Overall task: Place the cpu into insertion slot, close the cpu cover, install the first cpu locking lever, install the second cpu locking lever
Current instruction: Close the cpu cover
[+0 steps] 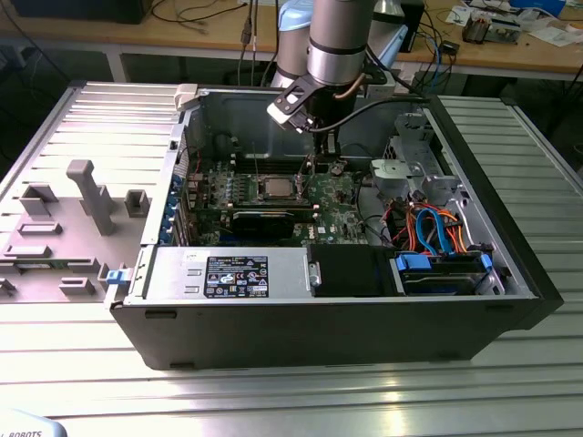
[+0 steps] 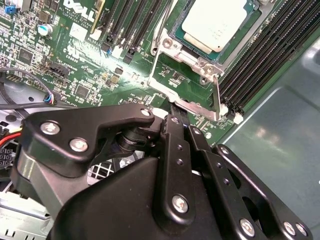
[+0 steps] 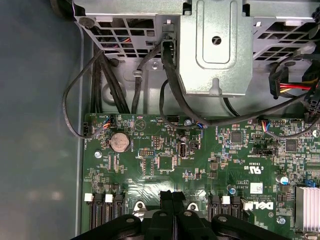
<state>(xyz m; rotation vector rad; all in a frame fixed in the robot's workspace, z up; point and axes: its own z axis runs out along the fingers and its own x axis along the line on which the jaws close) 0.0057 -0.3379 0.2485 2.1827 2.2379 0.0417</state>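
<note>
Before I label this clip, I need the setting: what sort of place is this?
Probably a robotics or electronics lab: an open computer case lies on a ribbed metal table, the gripper hangs over its motherboard, and wooden benches with cables stand behind.

In the first wrist view I see my tool (image 3: 172, 194) with its two black fingers pressed together, just above the green motherboard (image 3: 150, 182). A round coin battery (image 3: 120, 142) sits on the board near its edge. Black cables (image 3: 107, 80) run from the board toward a grey metal drive cage (image 3: 215, 45). A finned heatsink (image 3: 307, 207) stands at one corner of the board.
</note>
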